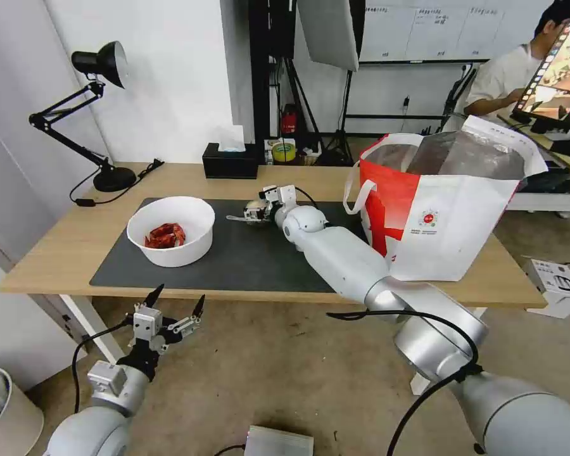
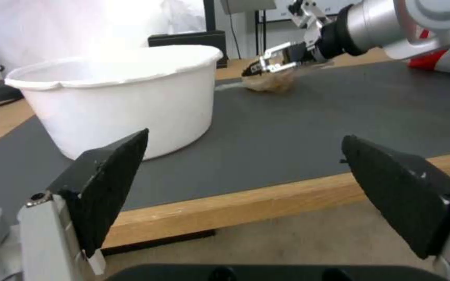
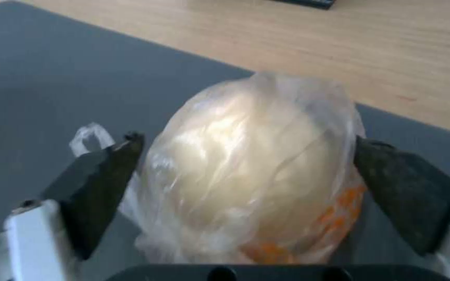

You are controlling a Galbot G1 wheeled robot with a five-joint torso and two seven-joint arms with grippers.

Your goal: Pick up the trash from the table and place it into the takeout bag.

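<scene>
Two end effectors, one at the wrapped ball.
Head view: right end effector (image 1: 258, 209) on the dark mat around the plastic-wrapped ball (image 1: 255, 208); white bowl (image 1: 171, 229) beside; takeout bag (image 1: 440, 206) on the table (image 1: 57, 247).
Left wrist view: left end effector (image 2: 243, 187) spread wide in front of the table edge.
Right wrist view: fingers (image 3: 113, 175) touching the ball's wrap on both sides, ball resting on the mat.

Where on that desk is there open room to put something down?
The dark grey mat is bare at the front between the white round bowl and the red-and-white takeout bag. Crowded spot: the right claw around the plastic-wrapped beige ball.
</scene>
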